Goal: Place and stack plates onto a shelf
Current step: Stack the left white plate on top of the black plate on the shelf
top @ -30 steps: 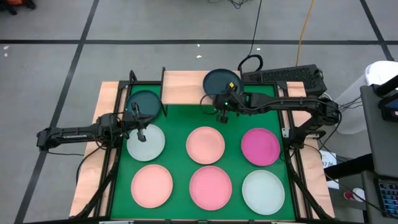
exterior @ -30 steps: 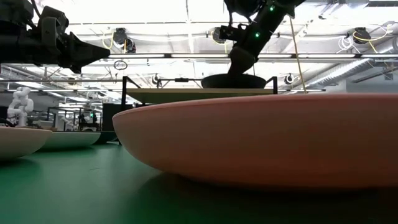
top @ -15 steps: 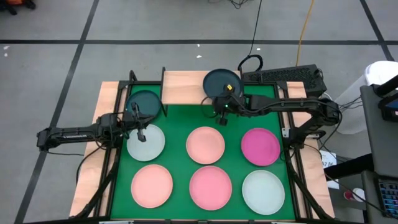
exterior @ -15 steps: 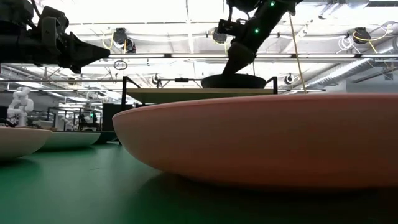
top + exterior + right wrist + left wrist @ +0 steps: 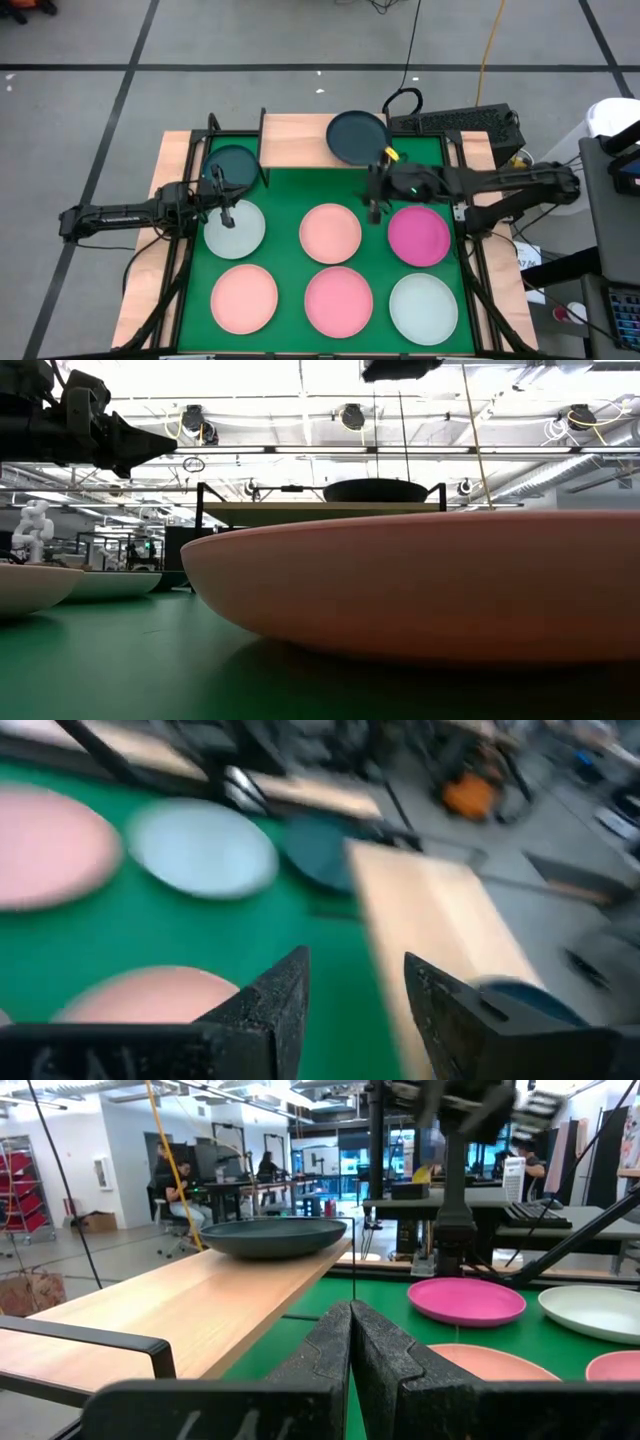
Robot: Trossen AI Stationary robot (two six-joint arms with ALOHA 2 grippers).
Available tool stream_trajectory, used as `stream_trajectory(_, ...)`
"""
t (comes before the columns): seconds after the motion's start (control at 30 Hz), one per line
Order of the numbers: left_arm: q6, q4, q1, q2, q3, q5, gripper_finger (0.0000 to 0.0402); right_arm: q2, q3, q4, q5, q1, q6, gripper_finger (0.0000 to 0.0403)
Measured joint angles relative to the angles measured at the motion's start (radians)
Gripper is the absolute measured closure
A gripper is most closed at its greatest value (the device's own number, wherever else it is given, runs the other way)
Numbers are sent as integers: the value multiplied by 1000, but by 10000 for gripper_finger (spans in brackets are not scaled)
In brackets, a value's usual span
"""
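The shelf [image 5: 295, 140] stands at the table's far edge, and one dark teal plate [image 5: 357, 137] rests flat on its right end. My right gripper [image 5: 375, 208] hangs open above the green mat [image 5: 290, 190], between a pink plate [image 5: 331, 232] and the magenta plate [image 5: 418, 235], with nothing between its fingers [image 5: 290, 995]. My left gripper [image 5: 226, 205] is shut and empty, raised over the far rim of a pale mint plate [image 5: 235, 228]. A second dark teal plate [image 5: 232, 163] lies on the mat left of the shelf. Two pink plates [image 5: 244, 298] [image 5: 338, 300] and a mint one [image 5: 423, 308] lie in the near row.
A black keyboard [image 5: 455, 122] and cables lie behind the table's far right corner. Black frame rails [image 5: 470, 270] run along both sides of the mat. The shelf's left part [image 5: 200, 1295] is bare wood.
My right gripper has let go of the dark teal plate's near rim, risen, and drawn back toward the table's near edge and a little right. The plate stays flat on the shelf's right end.
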Motion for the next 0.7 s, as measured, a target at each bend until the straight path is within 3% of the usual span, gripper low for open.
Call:
stream_trajectory(0.23, 0, -2, 0, 0, 0, 0, 387, -154, -328, 382, 7, 184, -5, 254)
stream_trajectory(0.4, 0, -2, 0, 0, 0, 0, 387, -228, -516, 673, 8, 240, -64, 254)
stream_trajectory(0.5, 2, 0, 0, 0, 0, 0, 387, -263, -574, 746, 9, 243, -84, 254)
stream_trajectory(0.7, 2, 2, 0, 0, 0, 0, 387, -322, -589, 720, 10, 247, -86, 254)
